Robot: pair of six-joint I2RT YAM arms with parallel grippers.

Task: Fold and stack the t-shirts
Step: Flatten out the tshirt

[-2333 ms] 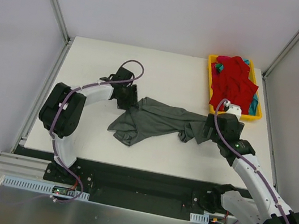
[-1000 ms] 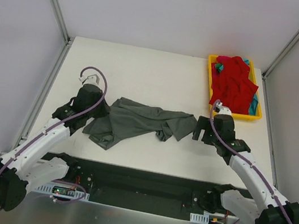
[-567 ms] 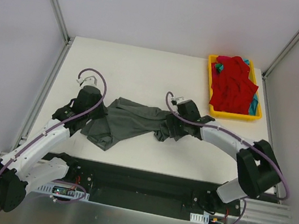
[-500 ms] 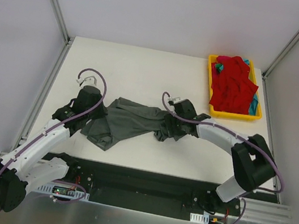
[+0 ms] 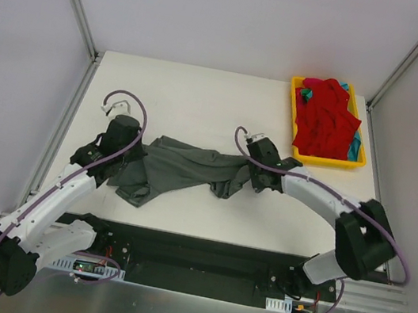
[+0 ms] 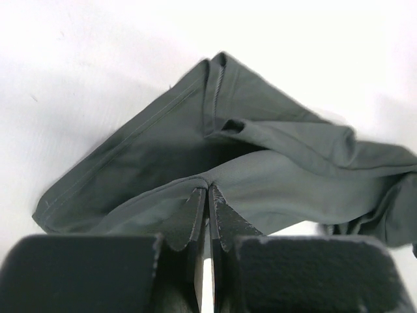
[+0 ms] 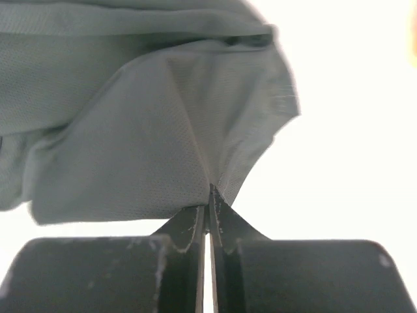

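A dark charcoal grey t-shirt (image 5: 183, 170) lies crumpled and stretched across the middle of the white table. My left gripper (image 5: 132, 164) is shut on its left part; in the left wrist view the fingertips (image 6: 208, 189) pinch a fold of grey t-shirt (image 6: 273, 176). My right gripper (image 5: 256, 179) is shut on its right end; in the right wrist view the tips (image 7: 210, 193) pinch a ridge of grey cloth (image 7: 124, 137) raised off the table. A bright red t-shirt (image 5: 326, 118) lies heaped in the tray, with a bit of teal t-shirt (image 5: 352, 150) under it.
The yellow tray (image 5: 328, 162) stands at the table's back right corner. Bare white table (image 5: 202, 99) lies behind the grey shirt. Metal frame posts rise at both back corners, and walls close in both sides.
My right arm swung left from beside the tray to the shirt's right end and its jaws closed on the cloth. My left gripper, now shut, shifted slightly up and left with the shirt.
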